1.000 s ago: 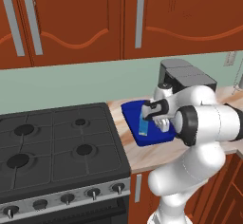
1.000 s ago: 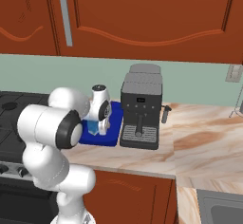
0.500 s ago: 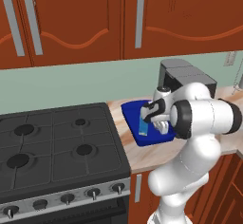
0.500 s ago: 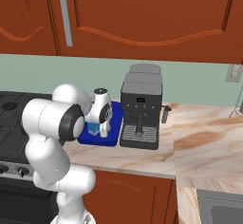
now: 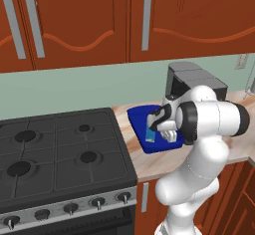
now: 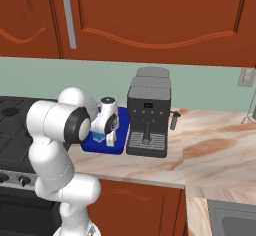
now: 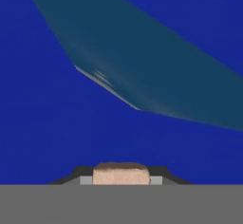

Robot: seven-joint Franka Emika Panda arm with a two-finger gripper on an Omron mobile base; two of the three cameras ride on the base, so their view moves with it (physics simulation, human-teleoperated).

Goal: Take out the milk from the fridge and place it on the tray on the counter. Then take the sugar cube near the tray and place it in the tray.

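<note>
The dark blue tray [image 5: 137,117] lies on the tan counter [image 5: 164,162], between the stove and the coffee machine. The blue milk [image 5: 149,135] carton stands inside the tray [image 6: 116,147], partly hidden by my hand. My gripper [image 5: 167,135] hangs low over the tray, right beside the milk [image 6: 98,138]. It is shut on the small tan sugar cube [image 7: 121,172], which sits between the finger tips in the hand view. Beyond the cube lie the tray floor [image 7: 42,123] and the carton's teal side [image 7: 156,71]. The fridge is out of view.
A black coffee machine [image 6: 147,115] stands right against the tray's far side. The black stove top [image 5: 55,149] is on the tray's other side. Red-brown wall cabinets [image 5: 124,20] hang above. More bare counter [image 6: 220,150] stretches toward a sink corner [image 6: 235,220].
My arm's elbow has swung a little outward and the hand has shifted slightly over the tray. The gripper stays shut on the sugar cube and the milk has not moved.
</note>
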